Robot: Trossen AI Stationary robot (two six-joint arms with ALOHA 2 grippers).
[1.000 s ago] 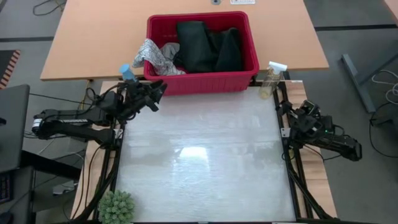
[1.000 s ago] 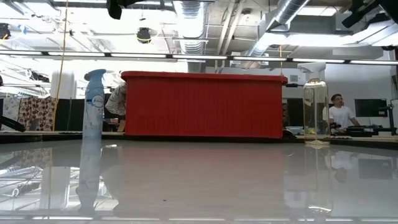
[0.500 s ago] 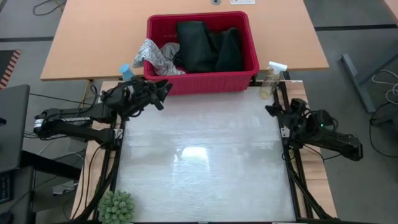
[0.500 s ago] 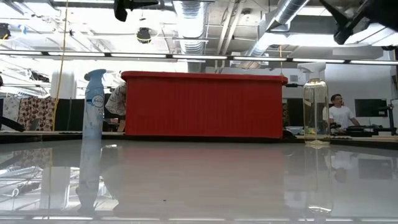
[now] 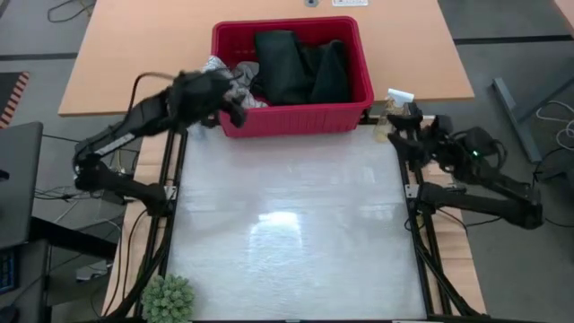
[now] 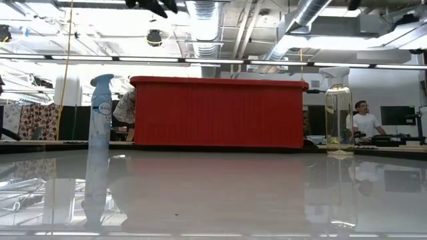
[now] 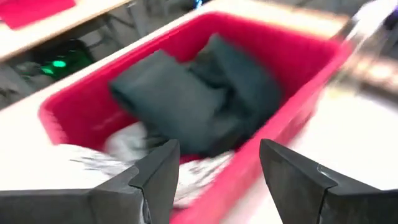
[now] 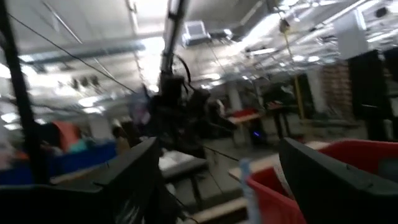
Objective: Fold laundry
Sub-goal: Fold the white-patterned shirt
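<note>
Over red basket point(image 5: 291, 121) left corner, left gripper point(image 5: 235, 97) open above white leaf-print cloth point(image 5: 224, 79); right gripper point(image 5: 405, 121) open, empty, table's right edge.

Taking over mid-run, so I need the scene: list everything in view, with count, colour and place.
Basket: one, red plastic, far edge of the work surface.
Jeans: one heap, dark, inside the basket.
Printed cloth: one, white with grey pattern, basket's left end.
Spray bottle: one, light blue, left of the basket.
Clear spray bottle: one, white trigger, right of the basket.
Plant: one, green, near left corner.
Person: one, white top, far background.
Left gripper: open, over the basket's left end.
Right gripper: open, beside the clear bottle.
</note>
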